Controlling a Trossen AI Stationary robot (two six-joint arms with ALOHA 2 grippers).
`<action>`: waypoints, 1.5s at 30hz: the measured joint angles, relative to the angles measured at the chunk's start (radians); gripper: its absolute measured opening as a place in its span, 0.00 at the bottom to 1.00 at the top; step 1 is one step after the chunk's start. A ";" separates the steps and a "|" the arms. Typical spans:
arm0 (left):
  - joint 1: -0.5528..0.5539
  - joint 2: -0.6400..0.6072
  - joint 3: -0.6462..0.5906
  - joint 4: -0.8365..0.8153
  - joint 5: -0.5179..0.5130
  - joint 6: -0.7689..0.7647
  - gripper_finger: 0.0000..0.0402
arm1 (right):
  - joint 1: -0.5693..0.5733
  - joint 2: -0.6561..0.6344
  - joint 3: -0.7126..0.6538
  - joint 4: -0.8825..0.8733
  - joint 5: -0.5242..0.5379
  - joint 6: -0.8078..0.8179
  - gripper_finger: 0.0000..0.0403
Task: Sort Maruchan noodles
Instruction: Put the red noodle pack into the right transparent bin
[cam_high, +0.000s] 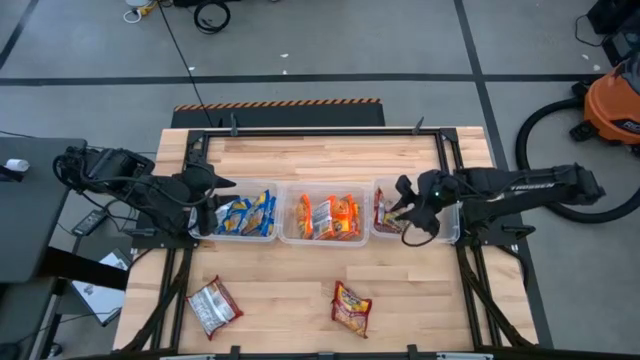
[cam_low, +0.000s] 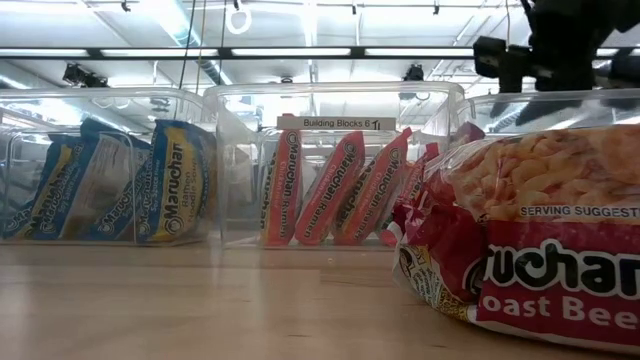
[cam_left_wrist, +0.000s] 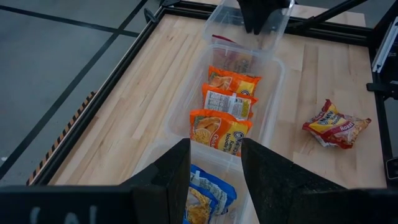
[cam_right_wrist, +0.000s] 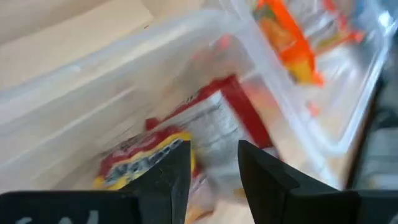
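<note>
Three clear bins stand in a row across the table. The left bin (cam_high: 240, 238) holds blue-and-white noodle packets (cam_high: 245, 213), the middle bin (cam_high: 320, 240) holds orange ones (cam_high: 328, 216), and the right bin (cam_high: 445, 238) holds two red packets (cam_high: 384, 212). Two more red packets lie flat on the table near its near edge, one on the left (cam_high: 213, 305) and one (cam_high: 351, 307) near the middle. My left gripper (cam_high: 207, 213) hovers open over the left bin's left end, above the blue packets (cam_left_wrist: 208, 196). My right gripper (cam_high: 403, 215) is open over the right bin, above the red packets (cam_right_wrist: 205, 124).
A black frame (cam_high: 320, 131) borders the table's far edge and sides. Bare wood lies between the bins and the far edge, and around the two loose packets. In the low view one loose red packet (cam_low: 540, 260) fills the foreground on the right.
</note>
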 joint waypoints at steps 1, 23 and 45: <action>0.000 0.000 0.000 0.000 0.000 0.000 0.37 | -0.011 0.004 0.018 -0.033 -0.014 0.026 0.34; 0.000 0.000 0.000 0.000 0.000 0.000 0.37 | -0.095 0.307 0.042 -0.345 -0.028 -0.144 0.03; 0.000 0.000 0.000 0.000 0.000 0.000 0.37 | -0.081 0.419 0.042 -0.108 0.065 -0.249 0.01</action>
